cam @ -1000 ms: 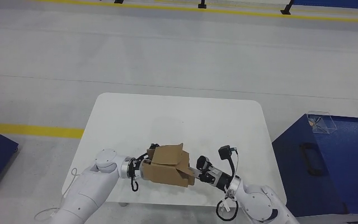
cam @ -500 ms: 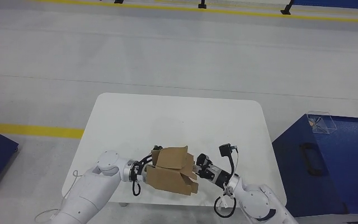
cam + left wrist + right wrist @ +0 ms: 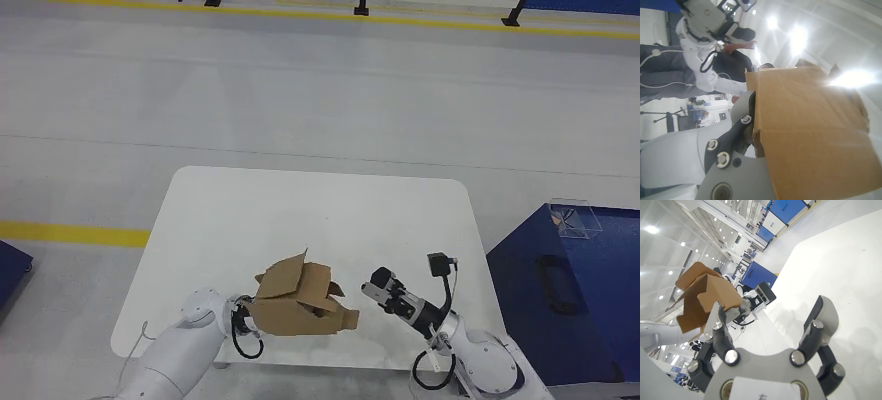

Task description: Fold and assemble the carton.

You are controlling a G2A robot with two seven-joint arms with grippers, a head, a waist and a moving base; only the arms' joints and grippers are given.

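A brown carton [image 3: 300,300], partly folded with flaps sticking up and out, is held above the front of the white table [image 3: 300,200]. My left gripper [image 3: 246,316] is shut on its left edge. In the left wrist view the carton [image 3: 810,123] is close up, with one finger [image 3: 750,104] pressed against its edge. My right gripper [image 3: 384,294] is open just right of the carton, not touching it. In the right wrist view its fingers [image 3: 717,313] are spread wide, and the carton [image 3: 702,302] is farther off in the left gripper [image 3: 734,313].
A blue cabinet [image 3: 570,290] stands off the table's right side with a clear plastic box [image 3: 575,215] on top. Both arms work near the table's front edge. The far part of the tabletop lies beyond the carton.
My right gripper has drawn back from the carton to the right, still open. The left arm has tipped and raised the carton, and a flap now sticks up.
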